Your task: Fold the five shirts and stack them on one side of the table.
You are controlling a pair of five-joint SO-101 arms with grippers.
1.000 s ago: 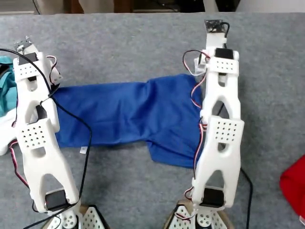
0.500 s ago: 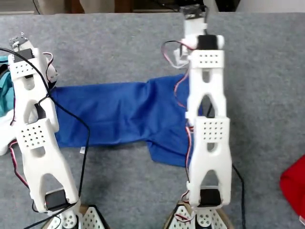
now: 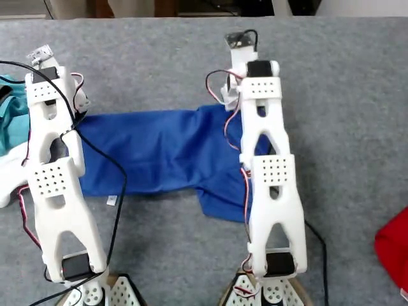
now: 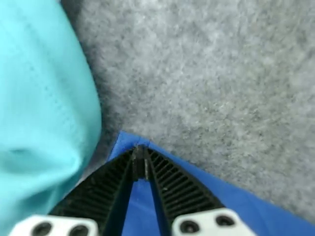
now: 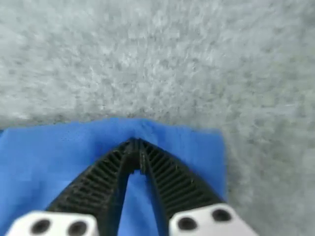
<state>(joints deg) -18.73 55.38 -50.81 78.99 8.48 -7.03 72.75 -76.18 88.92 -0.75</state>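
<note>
the grey table (image 3: 357, 95) has the blue shirt (image 3: 159, 153) lying across its middle. the right arm (image 3: 271, 178) has swung left since a moment ago, and the left arm (image 3: 54, 178) a bit right. left jaws and right jaws are each squeezed shut on the shirt's far edge.

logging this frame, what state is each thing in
blue shirt, folded in half lengthwise
left gripper, shut on blue shirt's corner
right gripper, shut on blue shirt's edge
teal shirt, bunched up
red shirt, mostly cut off, cannot tell
</note>
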